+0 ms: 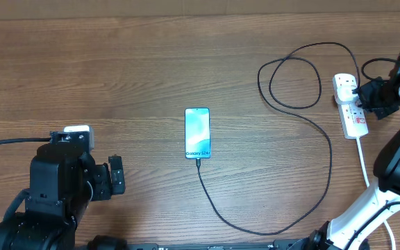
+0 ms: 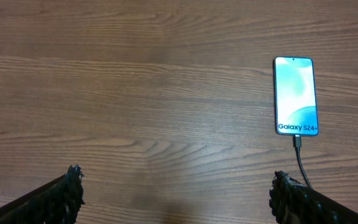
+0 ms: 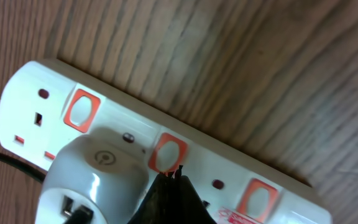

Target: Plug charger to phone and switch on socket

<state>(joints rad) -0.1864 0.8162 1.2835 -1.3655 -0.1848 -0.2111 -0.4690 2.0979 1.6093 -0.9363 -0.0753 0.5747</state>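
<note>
The phone [image 1: 197,133] lies face up mid-table with its blue screen lit. It also shows in the left wrist view, phone [image 2: 296,95]. The charger's thin black cable [image 1: 330,163] is plugged into the phone's bottom edge [image 2: 298,142] and loops right toward the white socket [image 1: 349,104]. A white adapter [image 3: 92,174] sits in the socket [image 3: 23,106]. My right gripper [image 3: 174,171] is shut, its tips pressed against the middle red switch [image 3: 166,152]. My left gripper [image 2: 178,186] hangs open over bare wood, left of the phone, holding nothing.
The socket's white cord [image 1: 362,160] runs toward the front right, beside the right arm's base [image 1: 367,208]. A thick black cable [image 1: 5,144] leads off the left edge from the left arm. The charger cable makes a loop [image 1: 294,76] at the back right.
</note>
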